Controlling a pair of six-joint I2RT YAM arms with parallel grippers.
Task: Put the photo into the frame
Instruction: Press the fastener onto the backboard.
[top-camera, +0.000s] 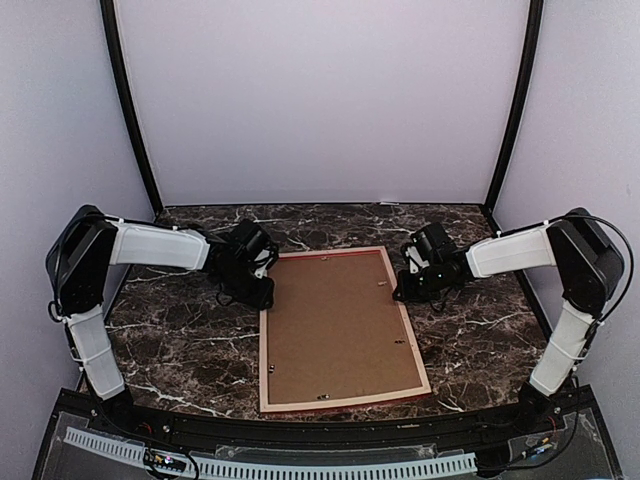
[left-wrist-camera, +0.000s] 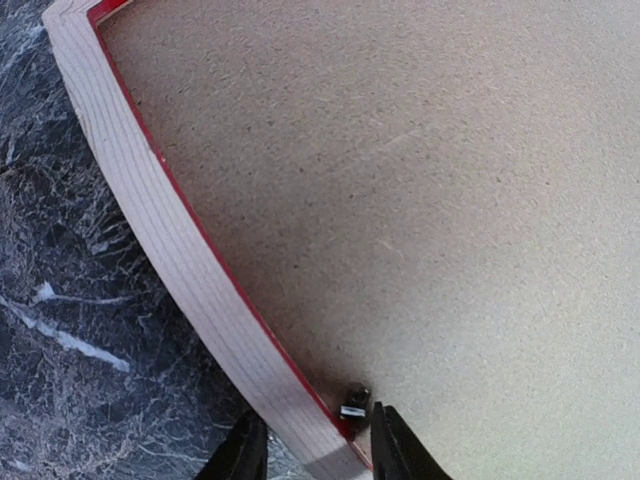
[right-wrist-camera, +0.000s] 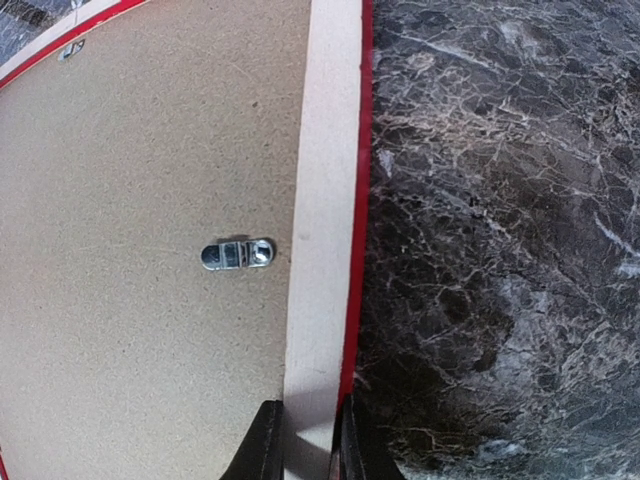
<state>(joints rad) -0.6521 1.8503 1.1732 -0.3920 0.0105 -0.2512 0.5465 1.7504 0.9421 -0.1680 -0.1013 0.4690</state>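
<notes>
The frame (top-camera: 345, 402) lies face down on the marble table, its pale wood back up and a red edge showing. A brown backing board (top-camera: 335, 325) fills it. The photo is hidden. My left gripper (top-camera: 262, 290) is at the frame's left rail (left-wrist-camera: 170, 240) near the far corner. In the left wrist view it (left-wrist-camera: 315, 450) straddles that rail, one finger outside on the table, the other inside beside a small metal clip (left-wrist-camera: 353, 402). My right gripper (top-camera: 402, 292) pinches the right rail (right-wrist-camera: 325, 200), its fingers (right-wrist-camera: 305, 445) on either side.
A silver turn clip (right-wrist-camera: 236, 254) lies on the backing board just inside the right rail. More small clips dot the board's edges. Dark marble tabletop (top-camera: 180, 340) surrounds the frame, and grey walls close in the back and sides.
</notes>
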